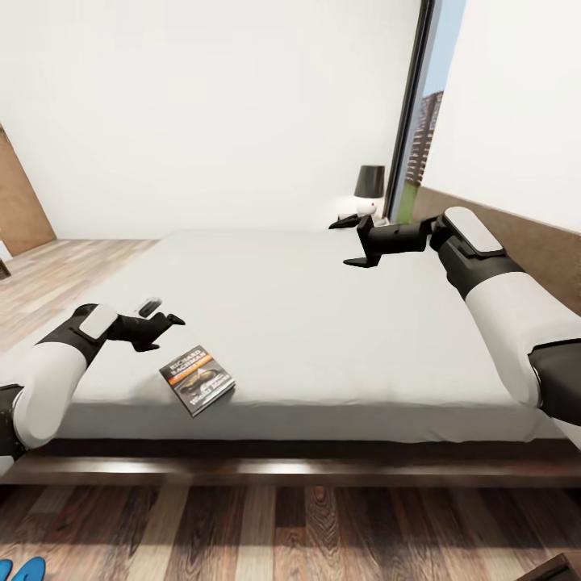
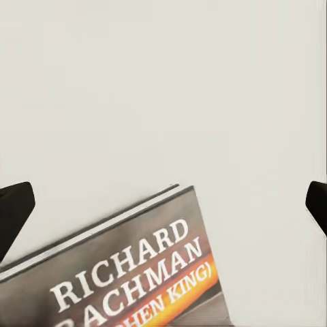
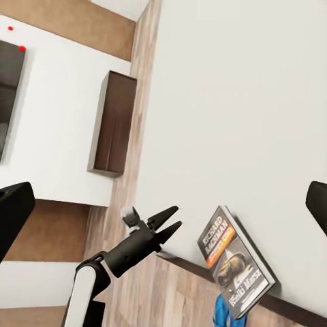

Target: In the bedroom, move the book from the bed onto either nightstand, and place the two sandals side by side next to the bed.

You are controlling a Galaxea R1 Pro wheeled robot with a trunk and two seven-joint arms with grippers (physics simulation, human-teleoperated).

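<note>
1. The left gripper [image 1: 165, 320] is held over the large off-white mattress of the dark-framed wooden bed [image 1: 323, 323], its jaws spread wide and empty.
2. The small dark paperback book with an orange band and white title [image 1: 197, 379] is seen flat on the mattress near the bed's front edge, just ahead of and below those jaws, apart from them.
3. The right gripper [image 1: 349, 242] is held above the far mattress, jaws parted wide around nothing, well apart from the book.
4. Bright blue flat sandals [image 1: 20, 570] are glimpsed on the wooden floor [image 1: 307, 532].
</note>
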